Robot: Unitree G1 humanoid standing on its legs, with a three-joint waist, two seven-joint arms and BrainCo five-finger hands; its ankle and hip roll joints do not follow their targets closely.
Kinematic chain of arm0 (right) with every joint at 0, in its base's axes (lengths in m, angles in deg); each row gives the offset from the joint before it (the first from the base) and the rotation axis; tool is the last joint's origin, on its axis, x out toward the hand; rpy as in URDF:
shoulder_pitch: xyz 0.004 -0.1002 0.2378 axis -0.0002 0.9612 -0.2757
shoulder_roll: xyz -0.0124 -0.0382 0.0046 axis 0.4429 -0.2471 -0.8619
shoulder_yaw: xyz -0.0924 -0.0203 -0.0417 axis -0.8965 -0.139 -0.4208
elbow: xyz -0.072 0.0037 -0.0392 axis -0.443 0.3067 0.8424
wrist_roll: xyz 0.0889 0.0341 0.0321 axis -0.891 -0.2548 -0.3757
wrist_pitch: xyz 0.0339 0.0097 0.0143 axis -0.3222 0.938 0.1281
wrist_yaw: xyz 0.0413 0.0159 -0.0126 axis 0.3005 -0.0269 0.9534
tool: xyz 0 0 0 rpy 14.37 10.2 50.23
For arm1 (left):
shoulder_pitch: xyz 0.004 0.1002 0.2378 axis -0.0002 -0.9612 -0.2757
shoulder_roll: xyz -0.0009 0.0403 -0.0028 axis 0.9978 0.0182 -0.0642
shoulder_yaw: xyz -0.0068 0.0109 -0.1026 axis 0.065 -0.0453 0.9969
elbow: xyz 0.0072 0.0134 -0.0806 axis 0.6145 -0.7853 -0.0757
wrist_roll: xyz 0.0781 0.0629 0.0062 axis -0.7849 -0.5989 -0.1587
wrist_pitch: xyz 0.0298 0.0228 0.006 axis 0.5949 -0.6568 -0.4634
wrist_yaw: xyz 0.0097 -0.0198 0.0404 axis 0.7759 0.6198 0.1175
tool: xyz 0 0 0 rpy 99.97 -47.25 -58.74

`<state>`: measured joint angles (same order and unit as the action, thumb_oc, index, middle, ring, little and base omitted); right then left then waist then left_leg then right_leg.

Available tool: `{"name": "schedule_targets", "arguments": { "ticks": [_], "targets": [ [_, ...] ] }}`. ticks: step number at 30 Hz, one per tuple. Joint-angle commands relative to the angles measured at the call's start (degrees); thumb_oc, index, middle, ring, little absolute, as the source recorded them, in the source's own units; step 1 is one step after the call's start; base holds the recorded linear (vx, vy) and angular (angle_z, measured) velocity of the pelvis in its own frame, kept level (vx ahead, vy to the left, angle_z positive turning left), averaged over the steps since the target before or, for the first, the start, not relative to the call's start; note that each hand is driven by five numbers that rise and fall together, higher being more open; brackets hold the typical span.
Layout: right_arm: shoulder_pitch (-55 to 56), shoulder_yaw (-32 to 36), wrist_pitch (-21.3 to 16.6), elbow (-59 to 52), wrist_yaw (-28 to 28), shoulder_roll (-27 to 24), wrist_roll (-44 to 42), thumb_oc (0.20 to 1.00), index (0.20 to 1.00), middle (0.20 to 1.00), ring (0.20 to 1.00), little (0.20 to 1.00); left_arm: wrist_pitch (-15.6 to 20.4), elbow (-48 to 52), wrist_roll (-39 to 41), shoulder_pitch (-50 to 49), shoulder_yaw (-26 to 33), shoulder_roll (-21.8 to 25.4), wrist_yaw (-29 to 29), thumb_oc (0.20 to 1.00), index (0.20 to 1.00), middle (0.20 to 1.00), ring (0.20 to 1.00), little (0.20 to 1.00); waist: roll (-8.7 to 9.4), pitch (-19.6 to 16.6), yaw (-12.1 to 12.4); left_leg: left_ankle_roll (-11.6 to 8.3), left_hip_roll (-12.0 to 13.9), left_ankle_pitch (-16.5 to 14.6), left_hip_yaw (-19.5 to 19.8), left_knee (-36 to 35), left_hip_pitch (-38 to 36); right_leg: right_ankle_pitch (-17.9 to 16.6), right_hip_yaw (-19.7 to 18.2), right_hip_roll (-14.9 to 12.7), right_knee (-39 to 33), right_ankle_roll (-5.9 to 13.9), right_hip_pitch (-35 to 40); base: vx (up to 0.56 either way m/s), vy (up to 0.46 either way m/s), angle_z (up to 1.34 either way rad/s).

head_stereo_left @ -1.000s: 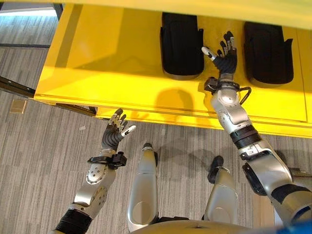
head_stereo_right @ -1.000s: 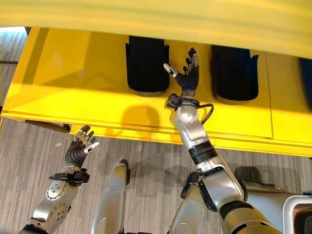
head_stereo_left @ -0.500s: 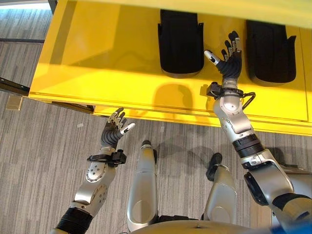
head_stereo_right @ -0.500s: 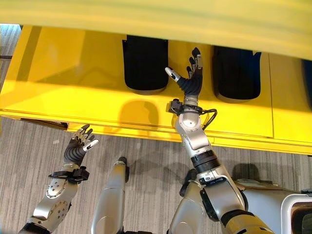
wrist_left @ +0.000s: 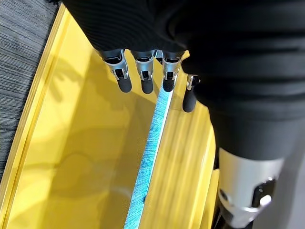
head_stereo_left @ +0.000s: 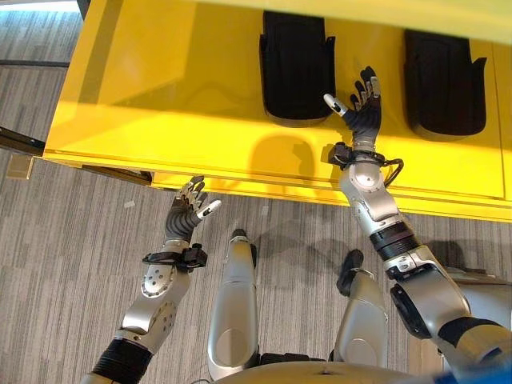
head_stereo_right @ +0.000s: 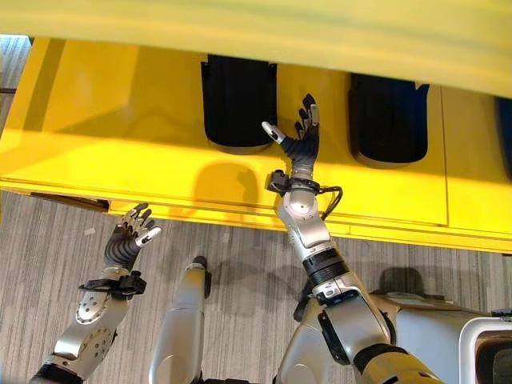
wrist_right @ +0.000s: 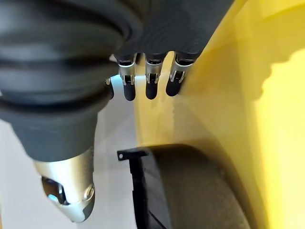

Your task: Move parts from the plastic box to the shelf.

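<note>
So there are three black parts sitting on the yellow shelf point(head_stereo_left: 160, 96) right now, all lying flat toward the back of it. The left part point(head_stereo_left: 297, 68) and the middle part point(head_stereo_left: 444, 80) are side by side but apart, with a strip of bare yellow between them.

The right hand point(head_stereo_left: 362, 112) is up over that strip, between those two parts and a bit closer to the left one. Its fingers point(wrist_right: 151, 78) are spread loose and relaxed, thumb stuck out toward the left part, and there's nothing in them. From the right wrist view you can see the dark edge of a part point(wrist_right: 190, 191) just past the fingertips, not touching them.

The left hand point(head_stereo_left: 188, 216) is lower down, off the front edge of the shelf and hanging over the grey striped carpet floor point(head_stereo_left: 64, 264). Fingers are straight-ish and released there too, nothing held. In its wrist view the fingers point(wrist_left: 143, 71) point at the yellow shelf surface point(wrist_left: 86, 157).

At the bottom right corner of the right eye view there's a light-coloured rim of a box point(head_stereo_right: 478, 344), well away from both hands. Can't tell what's in it.
</note>
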<state>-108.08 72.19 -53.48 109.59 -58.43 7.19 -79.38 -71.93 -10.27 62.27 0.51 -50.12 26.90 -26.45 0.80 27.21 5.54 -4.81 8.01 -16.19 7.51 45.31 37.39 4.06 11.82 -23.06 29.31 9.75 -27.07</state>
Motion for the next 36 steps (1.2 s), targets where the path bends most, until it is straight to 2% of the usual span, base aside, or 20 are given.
{"name": "schedule_targets", "arguments": {
  "ticks": [1,8,36],
  "targets": [
    [-3.3,1.0,-1.4,2.3,0.8,0.6,-2.6,1.0,1.0,1.0,1.0,1.0,3.4,4.8,-2.3,0.6,1.5,1.1,-0.5,1.0,1.0,1.0,1.0,1.0,-0.76,-0.4,1.4,0.1,1.1,5.5,0.3,-3.9,0.5,3.6,-3.1,-0.7,9.9,-1.38,-0.9,0.0,0.0,0.0],
    [-5.8,-0.4,-1.0,6.9,1.6,2.1,-3.9,1.0,1.0,1.0,1.0,1.0,3.7,5.0,-1.9,0.7,1.2,1.6,-0.6,1.0,1.0,1.0,1.0,1.0,-1.0,0.0,2.1,0.3,0.9,5.5,0.3,-4.0,0.6,3.5,-2.8,-0.7,10.0,-1.32,-0.9,0.0,0.0,0.0],
    [-3.2,-6.4,-0.6,4.2,5.0,5.6,-3.8,1.0,1.0,1.0,1.0,1.0,4.2,4.2,-2.5,1.6,1.1,0.8,-1.9,1.0,1.0,1.0,1.0,1.0,-0.63,1.3,2.5,0.31,0.8,5.9,0.0,-4.1,0.6,3.5,-3.0,-0.9,10.5,-1.4,-0.9,0.0,0.0,0.0]
  ]
}}
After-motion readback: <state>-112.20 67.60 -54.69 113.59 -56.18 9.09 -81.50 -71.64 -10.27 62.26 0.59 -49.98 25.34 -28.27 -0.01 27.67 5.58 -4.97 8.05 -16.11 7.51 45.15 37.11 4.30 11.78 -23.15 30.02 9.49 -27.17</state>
